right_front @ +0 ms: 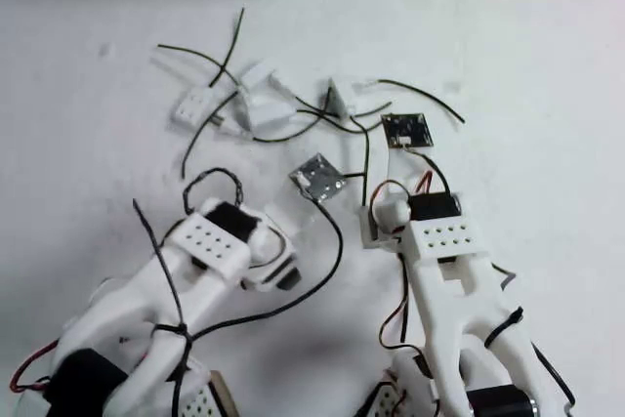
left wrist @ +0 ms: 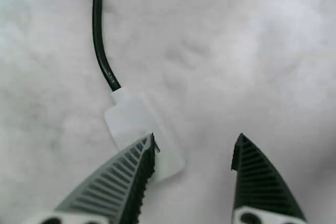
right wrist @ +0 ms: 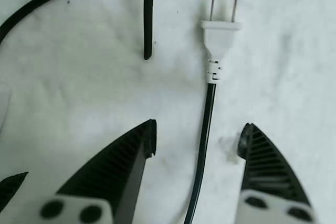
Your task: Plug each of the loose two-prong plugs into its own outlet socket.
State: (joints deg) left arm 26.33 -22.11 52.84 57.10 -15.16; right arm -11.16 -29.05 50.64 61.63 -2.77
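A white two-prong plug [right wrist: 221, 30] lies flat on the white cloth with its prongs pointing away from my right gripper [right wrist: 199, 127]. Its black cord [right wrist: 205, 129] runs back between the open fingers, which touch nothing. In the left wrist view a white plug body [left wrist: 137, 124] on a black cord [left wrist: 100, 35] lies partly under one finger [left wrist: 126, 174] of my open left gripper [left wrist: 196, 140]; the other finger stands well clear of it. In the high view the left gripper [right_front: 278, 266] and the right gripper [right_front: 374, 227] sit mid-table. White socket blocks [right_front: 195, 104] [right_front: 259, 95] [right_front: 342, 97] lie farther back.
A dark square board [right_front: 405, 130] and a silvery square plate [right_front: 317, 179] are the boards of my wrist cameras, carried on the arms above the table. Black cords criss-cross the middle of the cloth, and a cut cord end [right wrist: 148, 19] lies beside the right gripper's plug. Both far corners are bare cloth.
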